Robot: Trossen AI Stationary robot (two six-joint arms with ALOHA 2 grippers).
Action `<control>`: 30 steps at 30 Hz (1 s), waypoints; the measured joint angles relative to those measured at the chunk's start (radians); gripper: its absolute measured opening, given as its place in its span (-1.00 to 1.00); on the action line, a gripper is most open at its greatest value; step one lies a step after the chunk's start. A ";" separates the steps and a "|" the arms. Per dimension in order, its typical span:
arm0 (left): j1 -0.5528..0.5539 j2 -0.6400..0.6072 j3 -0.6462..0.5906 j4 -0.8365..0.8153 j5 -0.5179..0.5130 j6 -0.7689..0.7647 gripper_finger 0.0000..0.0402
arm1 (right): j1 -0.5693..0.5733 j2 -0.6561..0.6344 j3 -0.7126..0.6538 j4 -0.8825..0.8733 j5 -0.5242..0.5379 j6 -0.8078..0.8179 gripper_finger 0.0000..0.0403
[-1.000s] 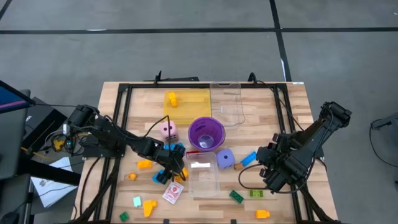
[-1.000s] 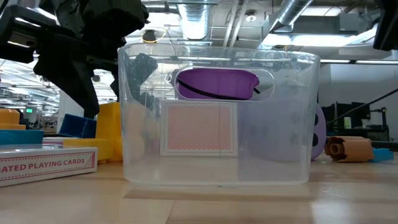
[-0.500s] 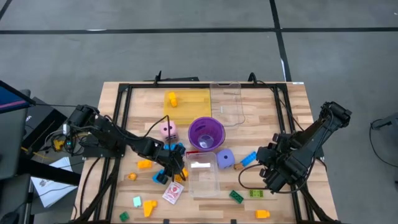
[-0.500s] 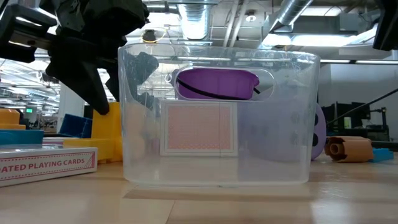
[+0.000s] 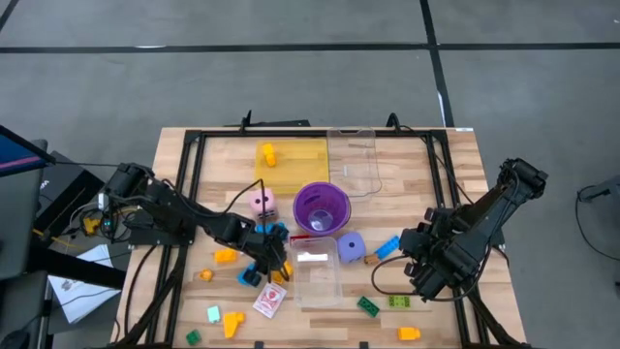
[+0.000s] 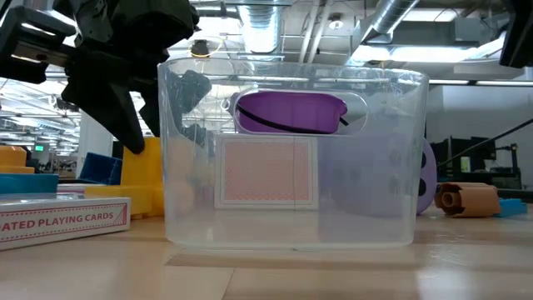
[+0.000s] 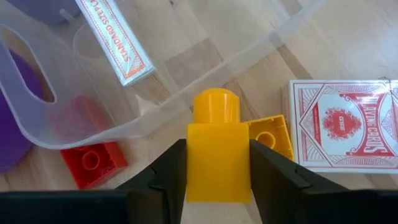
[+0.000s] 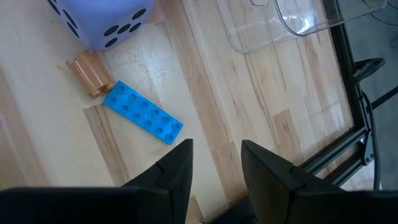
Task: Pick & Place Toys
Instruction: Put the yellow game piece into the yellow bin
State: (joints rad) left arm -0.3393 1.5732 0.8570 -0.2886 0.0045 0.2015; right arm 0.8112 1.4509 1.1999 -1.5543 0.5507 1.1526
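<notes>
Over the last second the left claw (image 7: 217, 168) has drawn its fingers in from a wider spread until they press both sides of a yellow brick (image 7: 217, 158). Seen from above, the arm itself has hardly shifted, so the only real change is the closing. That reads as the grasp just completed: the brick is caught but apparently not yet lifted, and the carry to a container is the step ahead.

The left claw now pinches the yellow brick squarely, one finger on each flat side, the round stud poking out beyond the fingertips. It sits just beside the clear tub (image 5: 316, 272), on the tub's left in the high view, low over the table (image 5: 455, 165). A second yellow piece (image 7: 272, 135) touches the held brick on the card side. A red brick (image 7: 93, 163) lies by the tub wall and a card pack (image 7: 342, 124) rests just beyond the yellow pieces.

The right claw (image 8: 214, 165) waits well to the right of the tub, fingers part spread and holding nothing, hanging above bare wood near a blue plate (image 8: 142, 112), a brown piece (image 8: 91, 73) and a purple die (image 8: 102, 22).
</notes>
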 joint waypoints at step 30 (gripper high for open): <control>0.236 -0.498 -0.003 -0.277 -0.408 -0.341 -0.35 | 0.000 0.000 0.000 -0.008 0.026 0.000 -0.36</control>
State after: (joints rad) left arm -0.1033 1.0752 0.8543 -0.5657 -0.4038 -0.1391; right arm 0.8112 1.4506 1.1999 -1.5627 0.5770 1.1525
